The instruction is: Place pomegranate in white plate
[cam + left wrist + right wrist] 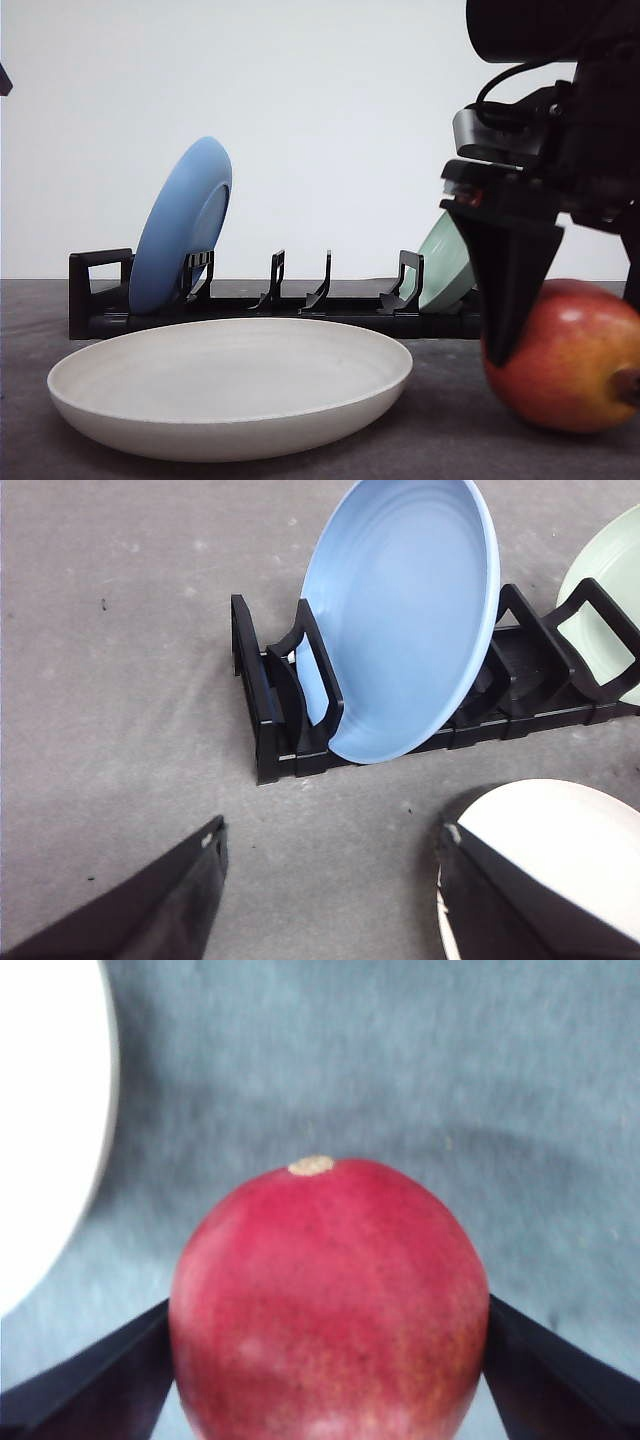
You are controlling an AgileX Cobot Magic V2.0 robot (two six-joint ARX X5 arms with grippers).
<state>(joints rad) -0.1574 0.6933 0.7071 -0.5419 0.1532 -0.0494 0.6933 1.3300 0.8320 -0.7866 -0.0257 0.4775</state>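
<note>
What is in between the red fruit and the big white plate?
Nothing. In the front view, just bare grey table separates the pomegranate from the white plate. The right gripper's fingers are around the fruit, not in that gap.

A: What's behind your setup?
B: You've got a plain white wall (pixel 330 110), flat and evenly lit, nothing on it.
A: Surface?
B: Dark grey matte worktop (pixel 440 440), slightly speckled in your left wrist view (pixel 120 680). Looks bluish-grey and blurred in the right wrist view (pixel 400 1070).
A: Light?
B: Soft and diffuse. You get only faint shadows on the worktop. Its far edge meets the wall in a straight horizontal line.
</note>
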